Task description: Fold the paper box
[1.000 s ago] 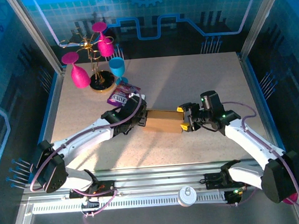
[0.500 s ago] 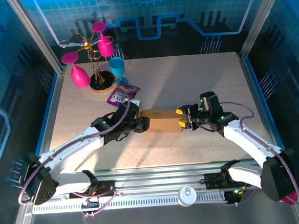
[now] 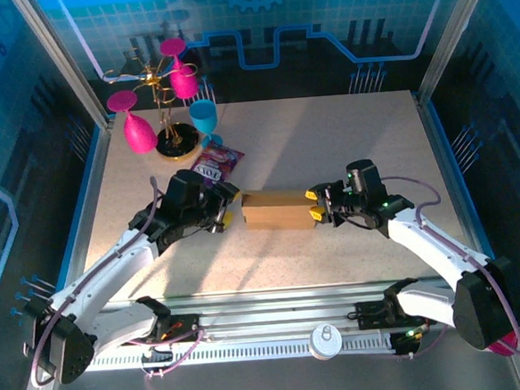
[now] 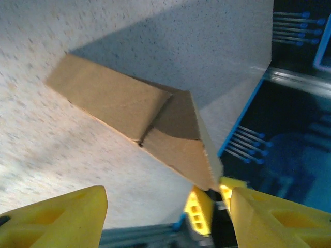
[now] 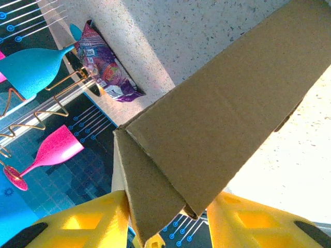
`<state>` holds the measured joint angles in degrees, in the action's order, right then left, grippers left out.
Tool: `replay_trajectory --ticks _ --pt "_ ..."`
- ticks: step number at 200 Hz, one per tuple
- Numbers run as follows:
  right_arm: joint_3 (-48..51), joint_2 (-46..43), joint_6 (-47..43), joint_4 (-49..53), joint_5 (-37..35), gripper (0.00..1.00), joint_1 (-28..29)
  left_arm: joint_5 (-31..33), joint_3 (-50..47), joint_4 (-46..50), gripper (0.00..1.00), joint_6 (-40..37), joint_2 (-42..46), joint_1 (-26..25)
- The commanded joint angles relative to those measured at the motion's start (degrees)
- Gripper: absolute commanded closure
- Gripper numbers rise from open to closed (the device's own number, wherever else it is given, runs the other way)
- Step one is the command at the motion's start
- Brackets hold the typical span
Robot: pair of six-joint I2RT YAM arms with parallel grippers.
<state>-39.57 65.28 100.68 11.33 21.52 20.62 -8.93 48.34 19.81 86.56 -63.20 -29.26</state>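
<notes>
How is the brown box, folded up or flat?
Folded up. The box is held above the table as a long block with top, sides and end, not a flat sheet.

One paper box is held above the surface, and one purple snack packet lies on the surface. One gold wire rack holds three goblets: two pink goblets and one blue goblet. There are two grippers: one left gripper and one right gripper.

Left end effector gapes (right end effector clamped).
</notes>
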Motion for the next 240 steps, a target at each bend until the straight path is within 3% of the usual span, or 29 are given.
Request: replay_trajectory --ticks 1,64,109,205,240 --pt "1.25 1.49 -0.73 2.64 -0.83 0.58 0.64 -3.42 0.7 -3.93 0.34 18.04 -2.6 0.09" --pt "0.4 2.86 -0.95 1.72 -0.19 0.58 0.42 -6.36 3.91 1.12 0.33 17.15 -8.55 0.37" --pt "0.44 3.04 -1.02 1.52 -0.16 0.58 0.39 -5.36 1.77 -5.77 0.34 17.36 -10.13 1.42" --pt "0.18 4.28 -2.35 1.5 -0.09 0.59 0.21 -4.98 -4.07 -6.97 0.64 16.22 -10.12 2.6" --pt "-0.77 4.87 -6.23 4.01 -0.01 0.63 -0.59 -5.06 -5.96 -7.2 0.76 16.41 -9.68 2.63"
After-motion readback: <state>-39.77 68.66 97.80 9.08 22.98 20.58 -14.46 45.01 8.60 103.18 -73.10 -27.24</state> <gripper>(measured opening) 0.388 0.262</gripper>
